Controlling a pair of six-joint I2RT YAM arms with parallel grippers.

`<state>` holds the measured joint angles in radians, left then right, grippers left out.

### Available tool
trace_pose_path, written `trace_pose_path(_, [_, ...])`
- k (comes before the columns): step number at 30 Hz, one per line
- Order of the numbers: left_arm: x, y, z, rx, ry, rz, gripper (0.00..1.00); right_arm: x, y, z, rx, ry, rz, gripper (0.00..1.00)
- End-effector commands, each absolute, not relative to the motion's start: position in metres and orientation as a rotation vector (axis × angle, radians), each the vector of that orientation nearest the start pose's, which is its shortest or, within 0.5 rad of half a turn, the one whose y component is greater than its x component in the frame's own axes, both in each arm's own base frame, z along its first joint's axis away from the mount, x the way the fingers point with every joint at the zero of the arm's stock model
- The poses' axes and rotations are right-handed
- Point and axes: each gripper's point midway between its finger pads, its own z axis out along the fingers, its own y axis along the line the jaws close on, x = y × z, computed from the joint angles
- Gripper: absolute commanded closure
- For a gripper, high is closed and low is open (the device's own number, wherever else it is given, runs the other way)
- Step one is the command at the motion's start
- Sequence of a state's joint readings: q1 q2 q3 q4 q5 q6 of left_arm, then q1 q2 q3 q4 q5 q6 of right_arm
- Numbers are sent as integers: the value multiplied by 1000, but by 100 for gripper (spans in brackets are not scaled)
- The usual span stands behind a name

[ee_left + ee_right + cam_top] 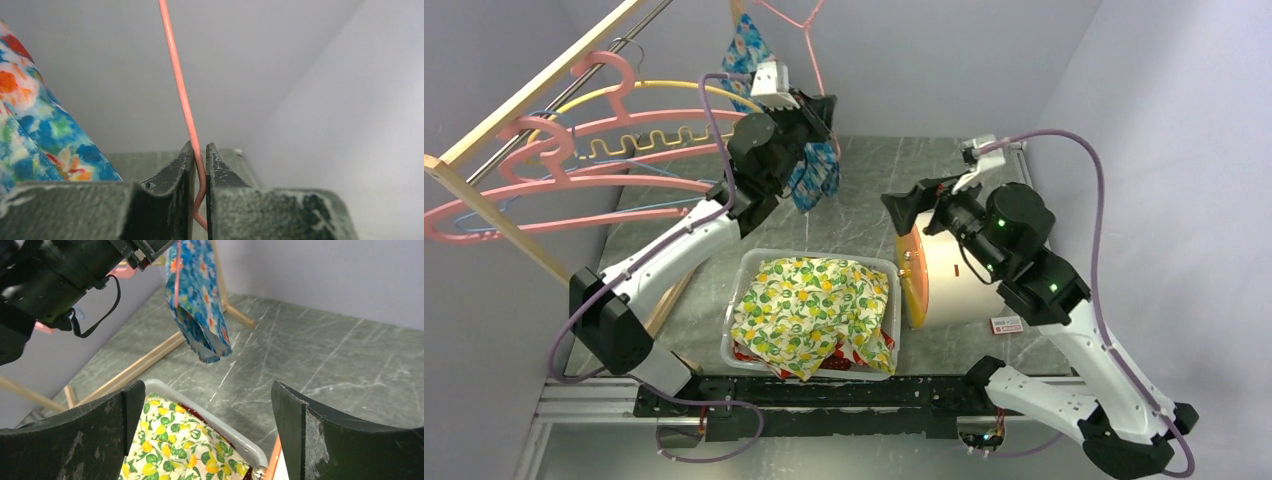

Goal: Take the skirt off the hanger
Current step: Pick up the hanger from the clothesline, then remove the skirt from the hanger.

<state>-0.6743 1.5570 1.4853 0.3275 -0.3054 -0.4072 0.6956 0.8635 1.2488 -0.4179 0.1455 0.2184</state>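
The blue floral skirt [816, 178] hangs from a thin pink wire hanger [808, 35] above the back of the table. My left gripper [817, 110] is raised beside it. In the left wrist view my left gripper [200, 148] is shut on the hanger's pink wire [182, 95], with the skirt [35, 135] at the left edge. My right gripper [902, 206] is open and empty, to the right of the skirt and apart from it. In the right wrist view my right gripper [210, 390] faces the hanging skirt [200, 310] from a distance.
A grey tray [746, 268] holds a lemon-print cloth [814, 310] at the near middle. A white and orange round container [949, 282] lies on its side to its right. A wooden rack [534, 85] with pink hangers [574, 170] stands at the left.
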Motion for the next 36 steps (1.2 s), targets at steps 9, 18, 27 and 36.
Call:
trace_pose_path(9, [336,-335,477,-19,1266,-1041,93,259,246,413,-377,1642,812,9])
trace_pose_path(18, [321,-338,475,-12,1267,-1085,93,264,278,412,-367,1614,974,33])
trace_pose_path(27, [304,-337,478,2,1265,-1148,93,277,291,396,-338,1642,1008,55])
trace_pose_path(36, [289,-337,475,69,1281,-1171,93,301,224,437,-39,1597,749,42])
